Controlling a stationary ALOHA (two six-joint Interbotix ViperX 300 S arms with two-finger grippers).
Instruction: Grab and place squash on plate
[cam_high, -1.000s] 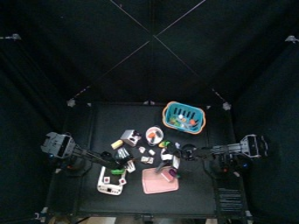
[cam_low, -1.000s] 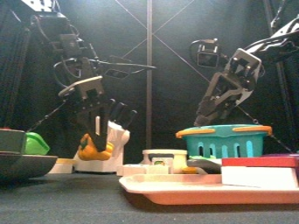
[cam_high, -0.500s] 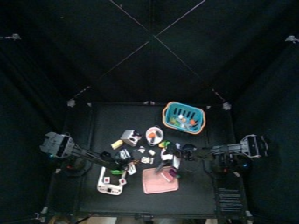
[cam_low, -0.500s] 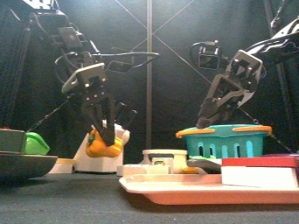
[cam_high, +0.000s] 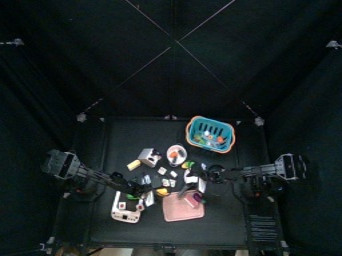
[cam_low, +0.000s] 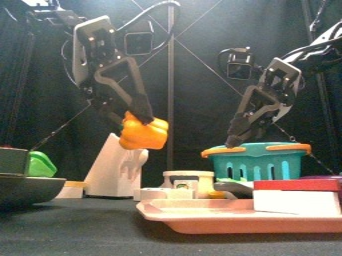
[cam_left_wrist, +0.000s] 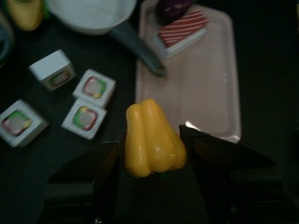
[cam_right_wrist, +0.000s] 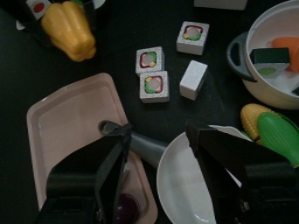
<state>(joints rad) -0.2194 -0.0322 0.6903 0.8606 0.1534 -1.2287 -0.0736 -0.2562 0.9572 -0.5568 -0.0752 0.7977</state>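
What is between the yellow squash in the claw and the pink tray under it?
Nothing: in the front view, the squash hangs in the left claw, with only empty air above the pink tray.

Teal basket (cam_low: 257, 161), pink tray (cam_low: 214, 215) (sushi pieces (cam_left_wrist: 82, 103) nearby).

Two black jointed robot arms
Left arm (cam_low: 110, 70) at upper left, right arm (cam_low: 274, 90) at upper right; matte black links; looping black cables.

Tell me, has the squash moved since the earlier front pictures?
Yes. The left gripper has lifted the squash up and toward the pink tray; earlier it sat low beside the white block.
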